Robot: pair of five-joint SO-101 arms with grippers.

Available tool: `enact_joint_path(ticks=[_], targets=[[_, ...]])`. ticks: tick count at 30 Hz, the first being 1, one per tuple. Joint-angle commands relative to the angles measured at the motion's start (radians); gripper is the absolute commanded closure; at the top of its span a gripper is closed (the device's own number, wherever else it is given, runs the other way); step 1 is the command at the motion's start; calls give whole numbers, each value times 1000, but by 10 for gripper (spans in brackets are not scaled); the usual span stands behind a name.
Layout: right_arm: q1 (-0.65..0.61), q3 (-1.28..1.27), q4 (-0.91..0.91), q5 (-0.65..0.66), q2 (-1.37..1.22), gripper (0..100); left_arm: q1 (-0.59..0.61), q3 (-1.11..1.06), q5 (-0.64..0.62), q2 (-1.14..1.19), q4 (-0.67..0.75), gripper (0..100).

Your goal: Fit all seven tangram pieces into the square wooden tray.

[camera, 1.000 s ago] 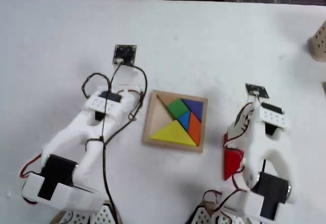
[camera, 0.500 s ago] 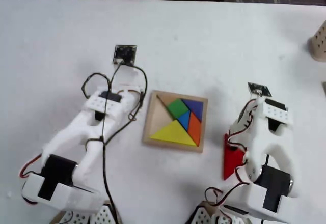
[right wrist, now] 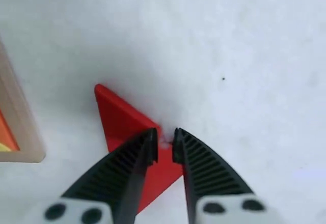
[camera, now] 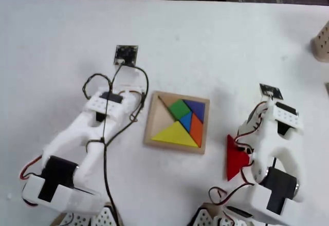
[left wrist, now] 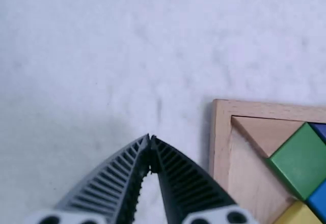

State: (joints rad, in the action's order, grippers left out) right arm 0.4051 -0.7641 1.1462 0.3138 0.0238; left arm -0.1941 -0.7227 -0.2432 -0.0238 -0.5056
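The square wooden tray [camera: 150, 129] lies at the table's middle. It holds green, blue, orange and yellow pieces and a small wood-coloured triangle [left wrist: 265, 132]; bare floor shows along its left side. A red triangle [camera: 235, 159] lies flat on the table right of the tray. My right gripper [right wrist: 164, 136] hovers over the red triangle's [right wrist: 122, 117] edge, its jaws a narrow gap apart with nothing clamped. My left gripper [left wrist: 151, 141] is shut and empty, just left of the tray's [left wrist: 220, 132] far left corner.
A pale wooden pegged object [camera: 322, 43] stands at the table's right edge. The white tabletop stretches open behind the tray up to its far edge. Both arm bases sit at the near edge, with loose cables over the left arm [camera: 105, 113].
The right arm has drawn back to the right, uncovering more of the red triangle. The left arm and the tray have not moved.
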Motion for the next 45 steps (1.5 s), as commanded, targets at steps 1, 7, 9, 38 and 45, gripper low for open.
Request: enact_joint_path(ticks=[1, 7, 9, 38, 45], targets=[[36, 37, -33, 68, 2, 954, -4, 9, 12, -56, 21, 976], [116, 121, 8, 130, 2, 981, -2, 9, 12, -56, 20, 976], [137, 138, 61, 132, 2, 980, -2, 9, 12, -56, 21, 976], [-82, -170, 93, 496, 160, 980, 1, 9, 12, -54, 23, 976], [-10, 98, 74, 419, -35, 980, 1, 9, 12, -56, 25, 976]])
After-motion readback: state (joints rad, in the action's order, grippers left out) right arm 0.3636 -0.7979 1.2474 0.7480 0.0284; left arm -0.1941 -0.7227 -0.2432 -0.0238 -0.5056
